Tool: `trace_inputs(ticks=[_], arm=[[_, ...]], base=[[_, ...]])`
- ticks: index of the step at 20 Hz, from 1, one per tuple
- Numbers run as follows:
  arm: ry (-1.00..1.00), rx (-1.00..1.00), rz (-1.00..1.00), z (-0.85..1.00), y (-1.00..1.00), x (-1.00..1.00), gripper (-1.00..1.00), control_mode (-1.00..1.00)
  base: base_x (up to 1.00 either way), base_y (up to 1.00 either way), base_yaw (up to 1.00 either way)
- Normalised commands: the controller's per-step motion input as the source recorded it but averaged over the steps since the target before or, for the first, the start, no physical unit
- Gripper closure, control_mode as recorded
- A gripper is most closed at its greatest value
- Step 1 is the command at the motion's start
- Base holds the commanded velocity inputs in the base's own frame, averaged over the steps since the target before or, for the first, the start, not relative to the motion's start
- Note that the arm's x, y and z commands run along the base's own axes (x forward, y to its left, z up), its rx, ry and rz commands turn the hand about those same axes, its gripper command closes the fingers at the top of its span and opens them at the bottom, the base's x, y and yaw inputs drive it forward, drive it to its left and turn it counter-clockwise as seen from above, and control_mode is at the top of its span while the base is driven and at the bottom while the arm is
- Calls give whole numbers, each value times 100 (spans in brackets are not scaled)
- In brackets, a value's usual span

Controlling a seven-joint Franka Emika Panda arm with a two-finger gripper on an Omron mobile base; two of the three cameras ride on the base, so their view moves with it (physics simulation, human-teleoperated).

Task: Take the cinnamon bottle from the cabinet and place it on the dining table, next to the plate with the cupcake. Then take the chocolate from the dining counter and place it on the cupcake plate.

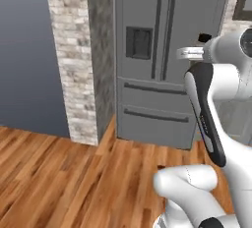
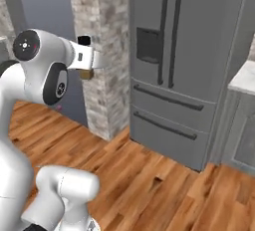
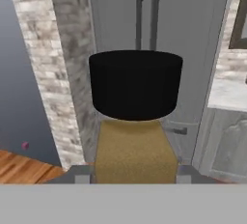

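Gripping cinnamon bottle [image 3: 135, 121], jaws closed.

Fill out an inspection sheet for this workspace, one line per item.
Surface: wood plank floor; no table seen.
Job's things: cinnamon bottle, black cap up, held in the gripper.
Clutter: small pink object on the floor to the left.
Grippers: gripper shut on the bottle, fingers either side of its amber body.
Cables: nothing seen.
Surroundings: grey fridge ahead, brick pillar to its left, marble worktop to its right.
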Motion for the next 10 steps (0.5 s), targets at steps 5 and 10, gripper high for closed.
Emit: trace_inputs(ticks=[5,10], arm=[[0,0,0,0,0,0,100,100],[0,0,0,0,0,0,100,100]], base=[[32,4,76],[7,0,90]])
